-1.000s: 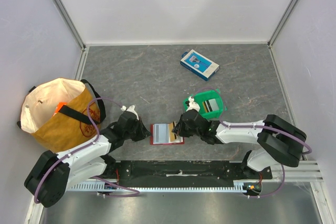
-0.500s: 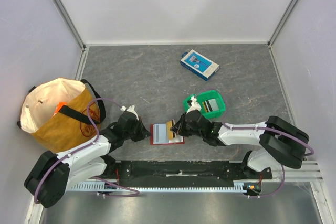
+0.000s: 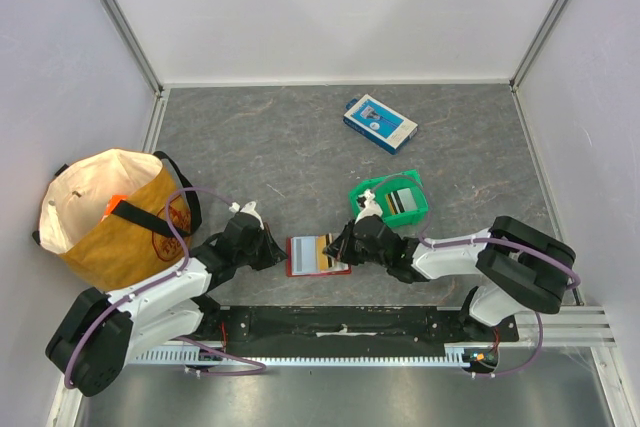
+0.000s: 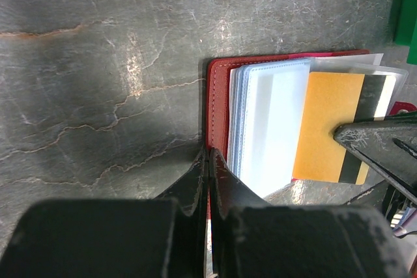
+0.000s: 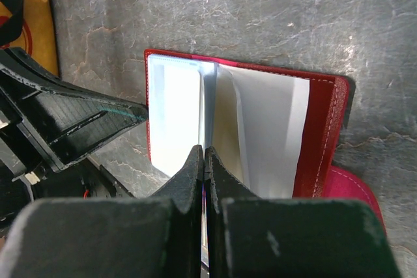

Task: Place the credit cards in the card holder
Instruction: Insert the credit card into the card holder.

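The red card holder (image 3: 296, 257) lies open near the table's front edge, its clear sleeves (image 4: 273, 128) fanned upward. My left gripper (image 3: 278, 250) is shut on the holder's left red edge (image 4: 218, 96), its fingertips (image 4: 203, 161) pressed together. A tan-yellow credit card (image 4: 329, 128) with a dark stripe sits partly inside a sleeve. My right gripper (image 3: 337, 246) is shut on that card's right end. In the right wrist view the card shows edge-on between the fingertips (image 5: 195, 161), with the holder's red cover (image 5: 322, 135) beyond. More credit cards (image 3: 402, 200) lie in the green bin.
The green bin (image 3: 421, 209) stands just behind my right arm. A blue-and-white box (image 3: 380, 123) lies farther back. A tan cloth bag (image 3: 110, 217) sits at the left, close to my left arm. Walls enclose the table on three sides.
My right gripper has barely moved, keeping the tan-yellow card over the holder. My left gripper has finished closing on the holder's edge.
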### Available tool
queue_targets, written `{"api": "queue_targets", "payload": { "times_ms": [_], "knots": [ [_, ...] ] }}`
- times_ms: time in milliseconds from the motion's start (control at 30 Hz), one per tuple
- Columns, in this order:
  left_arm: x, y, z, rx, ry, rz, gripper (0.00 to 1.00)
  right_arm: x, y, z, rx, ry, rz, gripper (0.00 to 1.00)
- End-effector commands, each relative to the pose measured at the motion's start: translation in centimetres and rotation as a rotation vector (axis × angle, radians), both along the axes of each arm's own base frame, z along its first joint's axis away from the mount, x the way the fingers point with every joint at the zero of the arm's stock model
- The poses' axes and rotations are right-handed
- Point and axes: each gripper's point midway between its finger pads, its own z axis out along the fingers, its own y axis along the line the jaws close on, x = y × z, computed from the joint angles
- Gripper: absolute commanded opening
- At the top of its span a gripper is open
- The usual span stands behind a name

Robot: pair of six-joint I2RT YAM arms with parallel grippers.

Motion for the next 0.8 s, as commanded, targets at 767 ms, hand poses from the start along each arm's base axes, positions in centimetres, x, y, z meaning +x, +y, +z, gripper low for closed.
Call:
{"api": "queue_targets", "payload": {
  "times_ms": [767],
  "knots": [
    [-0.9,0.4,-0.8,0.008,0.045,0.008,0.02,1.1,1.3,-0.3,0.005,-0.018,-0.015,0.0]
  ]
}}
